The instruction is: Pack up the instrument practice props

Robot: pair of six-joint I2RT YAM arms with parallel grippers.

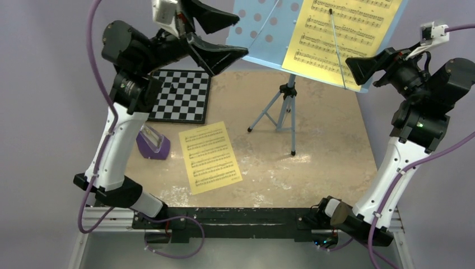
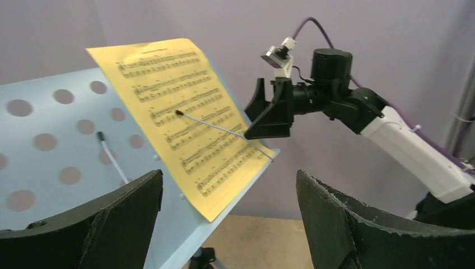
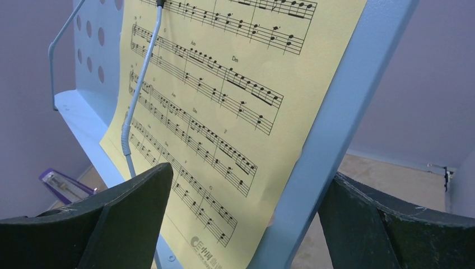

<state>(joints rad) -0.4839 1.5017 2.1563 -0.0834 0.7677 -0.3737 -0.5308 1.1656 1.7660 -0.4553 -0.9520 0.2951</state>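
The light blue music stand (image 1: 263, 33) stands on its tripod at the back of the table. One yellow music sheet (image 1: 341, 39) rests on its hole-dotted tray under a thin wire arm. A second yellow sheet (image 1: 210, 157) lies flat on the table. The purple metronome (image 1: 152, 143) sits at the left, partly behind my left arm. My left gripper (image 1: 242, 36) is open and empty at the tray's left end, and the tray (image 2: 56, 140) and sheet (image 2: 179, 112) take up the left part of its view. My right gripper (image 3: 252, 174) is open, its jaws on either side of the tray's right edge (image 3: 347, 112) and the sheet (image 3: 224, 84).
A black-and-white checkerboard (image 1: 182, 95) lies at the back left, under my left arm. The tripod legs (image 1: 283, 115) spread over the middle of the tan table top. A purple-grey wall surrounds the table. The metronome (image 3: 64, 185) shows low down in the right wrist view.
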